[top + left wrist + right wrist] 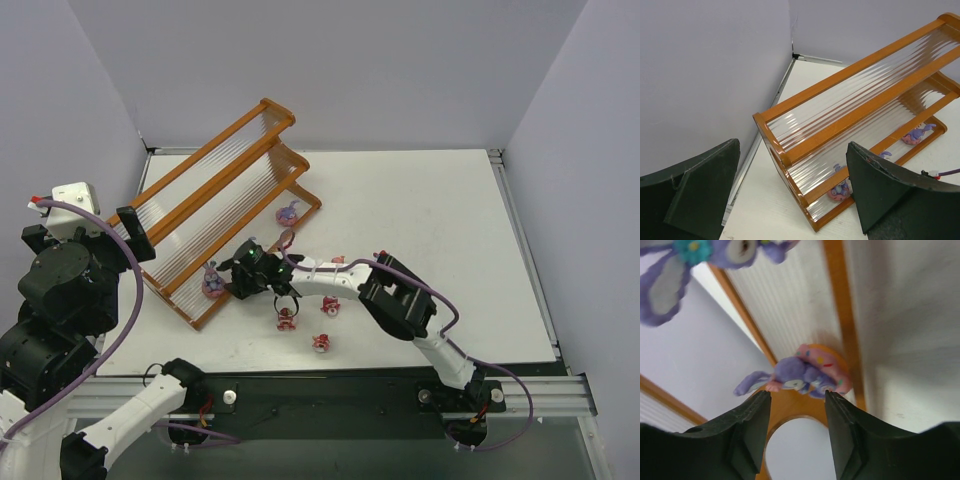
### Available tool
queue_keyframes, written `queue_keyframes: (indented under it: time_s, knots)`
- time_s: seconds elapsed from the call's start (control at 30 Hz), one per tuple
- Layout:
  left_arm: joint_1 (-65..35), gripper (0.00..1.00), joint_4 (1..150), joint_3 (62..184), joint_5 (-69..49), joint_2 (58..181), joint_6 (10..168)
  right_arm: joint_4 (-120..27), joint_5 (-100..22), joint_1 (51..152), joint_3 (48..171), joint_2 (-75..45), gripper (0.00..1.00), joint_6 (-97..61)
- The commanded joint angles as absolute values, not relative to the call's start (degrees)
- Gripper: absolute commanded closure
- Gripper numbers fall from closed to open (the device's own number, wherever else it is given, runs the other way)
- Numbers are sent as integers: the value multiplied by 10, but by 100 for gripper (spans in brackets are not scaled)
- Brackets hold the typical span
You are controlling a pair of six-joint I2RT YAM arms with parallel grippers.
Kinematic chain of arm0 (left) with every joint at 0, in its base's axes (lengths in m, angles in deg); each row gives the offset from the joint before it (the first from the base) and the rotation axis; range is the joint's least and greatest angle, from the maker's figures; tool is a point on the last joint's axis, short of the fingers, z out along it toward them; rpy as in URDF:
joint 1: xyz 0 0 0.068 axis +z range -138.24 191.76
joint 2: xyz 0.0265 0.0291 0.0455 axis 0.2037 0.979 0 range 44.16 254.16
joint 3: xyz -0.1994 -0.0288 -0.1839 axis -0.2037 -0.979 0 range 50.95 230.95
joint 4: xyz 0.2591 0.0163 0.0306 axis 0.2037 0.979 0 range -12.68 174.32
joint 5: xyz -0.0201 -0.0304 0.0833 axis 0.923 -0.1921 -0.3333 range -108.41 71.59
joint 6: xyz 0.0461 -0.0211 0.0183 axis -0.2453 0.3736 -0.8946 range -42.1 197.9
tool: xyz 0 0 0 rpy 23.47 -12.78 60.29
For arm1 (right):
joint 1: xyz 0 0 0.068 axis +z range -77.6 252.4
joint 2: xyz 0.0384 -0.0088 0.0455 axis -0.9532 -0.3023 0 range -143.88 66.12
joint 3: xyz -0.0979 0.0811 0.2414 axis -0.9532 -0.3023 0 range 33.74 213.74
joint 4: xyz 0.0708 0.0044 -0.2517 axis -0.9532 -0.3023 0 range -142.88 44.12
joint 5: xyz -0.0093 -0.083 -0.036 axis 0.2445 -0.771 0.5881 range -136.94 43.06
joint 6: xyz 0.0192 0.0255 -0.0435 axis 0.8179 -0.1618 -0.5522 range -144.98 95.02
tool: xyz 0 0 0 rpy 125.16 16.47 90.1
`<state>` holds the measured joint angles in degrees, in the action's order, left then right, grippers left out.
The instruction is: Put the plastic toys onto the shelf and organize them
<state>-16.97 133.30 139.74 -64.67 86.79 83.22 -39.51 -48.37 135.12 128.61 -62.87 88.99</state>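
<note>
While low and outstretched, right arm (335,283) at shelf (215,195), fingers (747,435) apart.

A white table (430,220) stands enclosed by pale grey walls (350,70).

The counter (430,220) carries the shelf (210,200) at its far left corner, with a few toys (321,343) lying toward its near edge.
</note>
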Motion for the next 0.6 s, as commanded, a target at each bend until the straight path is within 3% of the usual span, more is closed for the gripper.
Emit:
queue_keyframes:
  time_s: [0.0, 0.2, 0.23, 0.33, 0.57]
  knots:
    - [-172, 3, 1322, 1401, -639, 871, 838, -389, -485, 1354, 1249, -574, 55, 940]
    - [-172, 3, 1322, 1403, -624, 877, 844, -384, -500, 1355, 1195, -521, 74, 877]
    - [-172, 3, 1323, 1405, -622, 878, 844, -376, -499, 1354, 1193, -517, 86, 853]
    - [-172, 3, 1322, 1409, -612, 884, 848, -367, -494, 1349, 1188, -510, 100, 826]
    - [-172, 3, 1314, 1408, -585, 899, 855, -352, -498, 1340, 1185, -524, 100, 809]
